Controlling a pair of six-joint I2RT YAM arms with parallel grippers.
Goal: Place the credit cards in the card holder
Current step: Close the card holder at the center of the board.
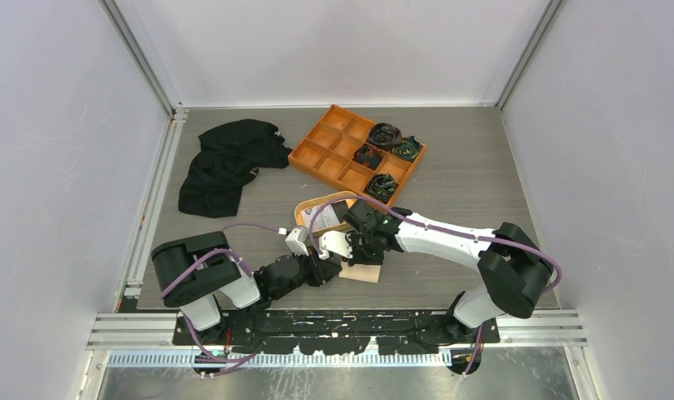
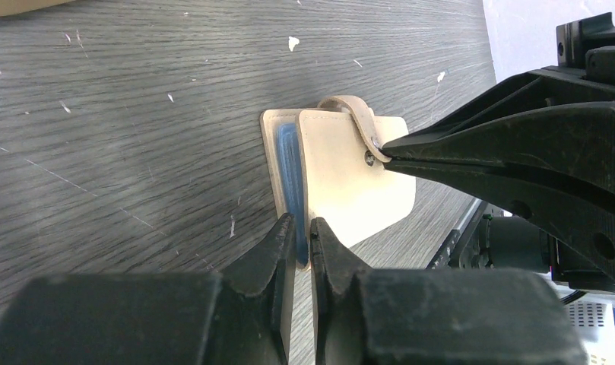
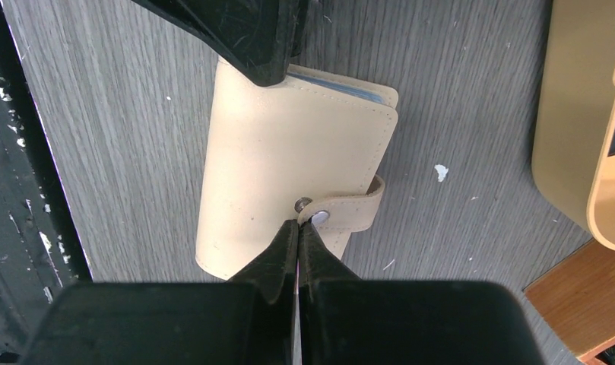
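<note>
The tan wallet (image 3: 274,144) is lying flat on the grey bench (image 2: 137,114), close to the front edge, between the two hands. The left hand (image 2: 302,228) is pinching almost closed on the wallet's open end, with a blue card sitting inside. The right hand (image 3: 299,224) is squeezing tight on the wallet's thin strap. Its tips are touching the wallet right by the little metal snap (image 3: 302,204) and the strap (image 3: 350,209). An orange dish (image 1: 302,210) is sitting just behind the hands.
</note>
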